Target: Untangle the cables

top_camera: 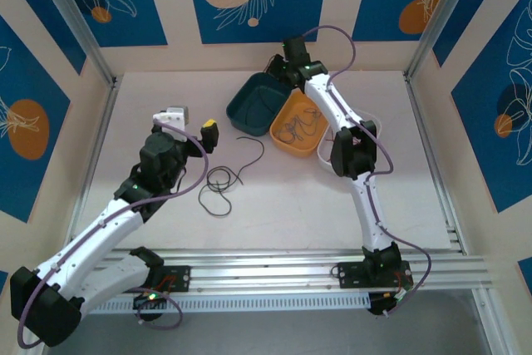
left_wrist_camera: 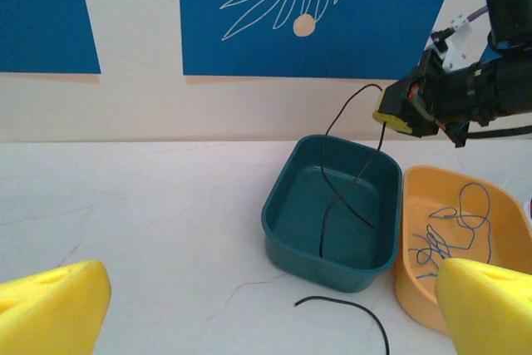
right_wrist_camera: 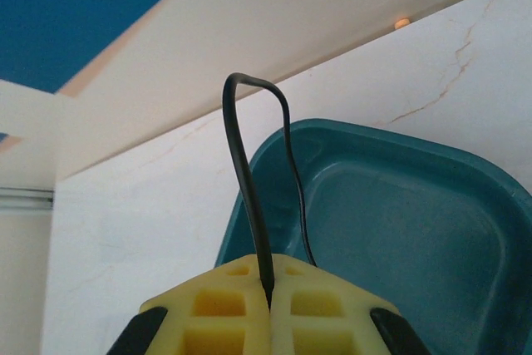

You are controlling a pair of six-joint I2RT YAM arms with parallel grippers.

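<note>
There are two hands. The right hand [right_wrist_camera: 268, 293] is shut tight on one black cable [right_wrist_camera: 253, 222]. The cable loops up out of the yellow fingers [right_wrist_camera: 224, 322] and then hangs down into the teal tub [left_wrist_camera: 328, 268]. That tub sits just under the hand.

The left hand [top_camera: 189, 122] is wide open and holds nothing. It hovers over the white counter [left_wrist_camera: 125, 205], well apart from the right hand. A second black cable [left_wrist_camera: 337, 298] lies curled in loops on the counter. It is near the left hand, in front of the tubs, and touches neither hand.

There are three tubs. The orange tub [left_wrist_camera: 411, 288] stands right beside the teal one. Inside it is a tangle of thin grey-blue cable [left_wrist_camera: 465, 222]. I cannot tell how many wires are in that tangle.
</note>
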